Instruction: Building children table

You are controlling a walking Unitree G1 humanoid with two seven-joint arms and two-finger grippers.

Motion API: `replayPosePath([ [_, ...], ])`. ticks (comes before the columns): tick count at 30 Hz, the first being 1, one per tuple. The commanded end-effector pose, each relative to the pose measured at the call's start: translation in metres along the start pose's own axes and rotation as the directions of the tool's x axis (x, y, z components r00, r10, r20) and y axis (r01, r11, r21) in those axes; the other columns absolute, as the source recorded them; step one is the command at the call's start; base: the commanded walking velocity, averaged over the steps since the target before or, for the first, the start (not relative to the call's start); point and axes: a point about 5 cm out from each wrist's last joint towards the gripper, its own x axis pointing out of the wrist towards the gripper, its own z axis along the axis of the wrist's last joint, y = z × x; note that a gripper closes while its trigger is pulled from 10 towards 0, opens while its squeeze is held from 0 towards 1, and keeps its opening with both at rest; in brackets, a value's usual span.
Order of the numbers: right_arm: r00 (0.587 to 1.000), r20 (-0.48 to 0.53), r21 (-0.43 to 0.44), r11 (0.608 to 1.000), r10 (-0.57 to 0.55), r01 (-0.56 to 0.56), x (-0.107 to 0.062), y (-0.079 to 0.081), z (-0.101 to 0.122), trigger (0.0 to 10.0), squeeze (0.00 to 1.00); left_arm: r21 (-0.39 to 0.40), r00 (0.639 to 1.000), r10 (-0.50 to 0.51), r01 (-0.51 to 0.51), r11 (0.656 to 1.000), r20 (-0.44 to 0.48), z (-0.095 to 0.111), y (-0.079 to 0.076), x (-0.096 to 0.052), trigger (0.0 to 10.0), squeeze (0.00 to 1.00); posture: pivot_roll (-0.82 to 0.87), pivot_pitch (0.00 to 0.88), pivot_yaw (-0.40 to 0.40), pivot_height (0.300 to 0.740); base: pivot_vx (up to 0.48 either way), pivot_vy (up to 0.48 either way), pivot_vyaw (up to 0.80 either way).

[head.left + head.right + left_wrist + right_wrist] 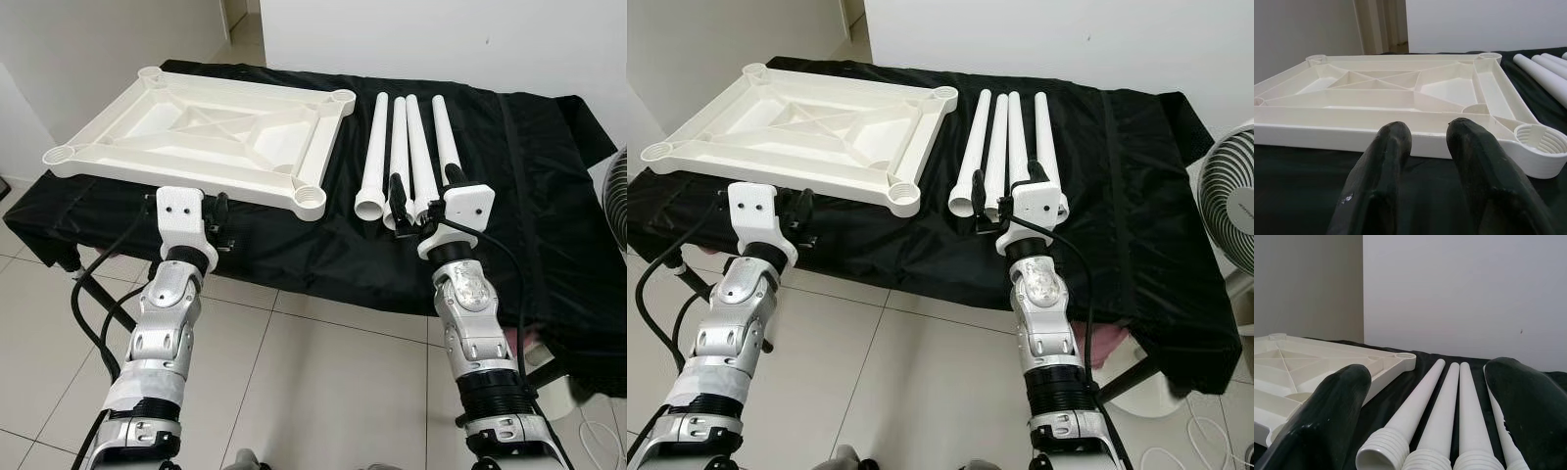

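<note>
Four white legs [409,157] lie between the right gripper's [423,201] spread jaws.

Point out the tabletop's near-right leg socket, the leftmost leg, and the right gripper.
tabletop socket [311,201], left eye view, threaded rim.
leftmost leg [374,157], left eye view, mid-shaft.
right gripper [1435,396], right wrist view, between fingertips.

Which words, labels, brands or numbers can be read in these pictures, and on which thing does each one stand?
None can be read.
The white tabletop, the four white legs and the black cloth bear no text.
The fan has a small mark on its hub, too blurred to read.
</note>
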Motion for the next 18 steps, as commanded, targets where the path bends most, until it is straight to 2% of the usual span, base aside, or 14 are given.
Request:
replayPosePath([
  [1,1.000,0.002,-0.001,1.000,0.013,-0.013,0.0032,0.0038,0.0000,10.0,0.00,-0.004,0.999,0.036,-0.036,0.999,-0.004,-0.0034,0.0037,-0.0021,10.0,0.00,-0.09,0.062,0.081,0.740,0.000,0.000,0.00],
  [5,1.000,0.004,-0.006,1.000,0.007,-0.007,0.0028,0.0020,0.0007,10.0,0.00,-0.007,0.999,0.032,-0.032,0.999,0.010,-0.0003,0.0027,0.0006,10.0,0.00,-0.09,0.065,0.080,0.740,0.000,0.000,0.00],
  [18,1.000,0.008,-0.026,1.000,-0.003,0.003,0.0040,-0.0035,0.0008,10.0,0.00,-0.006,1.000,0.012,-0.011,1.000,0.013,-0.0010,-0.0017,0.0045,10.0,0.00,-0.12,0.024,0.085,0.740,0.282,0.000,0.00],
])
